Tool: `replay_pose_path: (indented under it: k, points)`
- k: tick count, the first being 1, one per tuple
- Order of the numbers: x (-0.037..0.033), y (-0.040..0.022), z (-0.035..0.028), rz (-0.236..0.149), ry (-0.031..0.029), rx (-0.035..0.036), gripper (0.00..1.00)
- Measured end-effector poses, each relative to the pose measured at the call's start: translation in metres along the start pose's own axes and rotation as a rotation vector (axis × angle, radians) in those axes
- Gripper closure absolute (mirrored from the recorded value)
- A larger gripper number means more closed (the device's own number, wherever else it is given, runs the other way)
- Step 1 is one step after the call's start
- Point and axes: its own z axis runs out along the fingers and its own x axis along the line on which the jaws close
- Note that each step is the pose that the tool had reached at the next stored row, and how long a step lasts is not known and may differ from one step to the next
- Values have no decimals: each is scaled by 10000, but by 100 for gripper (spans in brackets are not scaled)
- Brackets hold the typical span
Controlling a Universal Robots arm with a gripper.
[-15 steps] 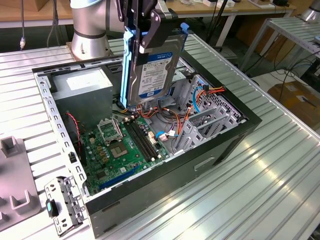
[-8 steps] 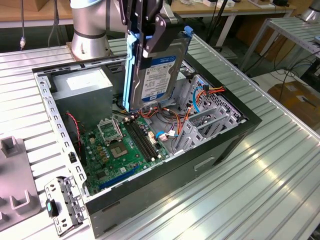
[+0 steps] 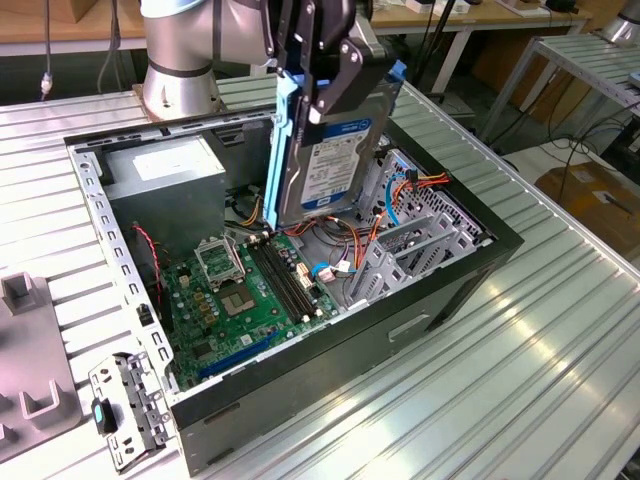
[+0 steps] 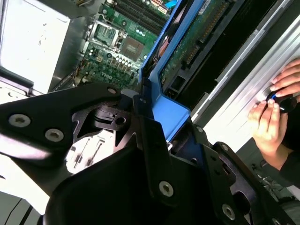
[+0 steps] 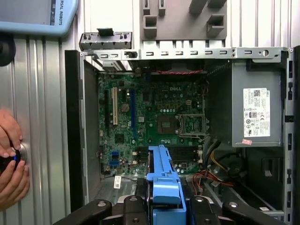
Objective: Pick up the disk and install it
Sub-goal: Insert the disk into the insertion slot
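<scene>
The disk (image 3: 335, 165), a silver-grey hard drive with a white label and a bright blue carrier rail (image 3: 281, 130), hangs upright on edge above the open computer case (image 3: 440, 290). It is over the cables between the motherboard (image 3: 240, 290) and the metal drive cage (image 3: 420, 240). My gripper (image 3: 315, 70) is shut on the disk's upper end. In the second wrist view the black fingers (image 4: 140, 154) clamp the blue carrier (image 4: 171, 112), with the computer's green circuit board (image 4: 197, 42) beyond. In the first wrist view the blue carrier (image 5: 164, 180) sticks out from my gripper (image 5: 164, 208) over the motherboard (image 5: 150, 122).
A grey power supply (image 3: 165, 165) with a white sticker fills the case's back corner. A grey fixture (image 3: 25, 370) and a metal bracket (image 3: 125, 405) lie on the ribbed table at the exterior view's left. A person's hands (image 4: 274, 112) rest on the table beside the case.
</scene>
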Motion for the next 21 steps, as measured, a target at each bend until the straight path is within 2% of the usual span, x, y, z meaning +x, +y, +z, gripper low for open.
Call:
replay_pose_path:
  k: [1, 3, 5, 18, 21]
  points:
    - [6, -46, 2, 0, 3, 0, 63]
    - [13, -101, 5, -1, 7, 0, 63]
    - [19, -130, 7, -1, 9, 1, 63]
    - [26, -134, 7, -1, 11, 1, 63]
    - [50, -135, 8, 0, 11, 1, 63]
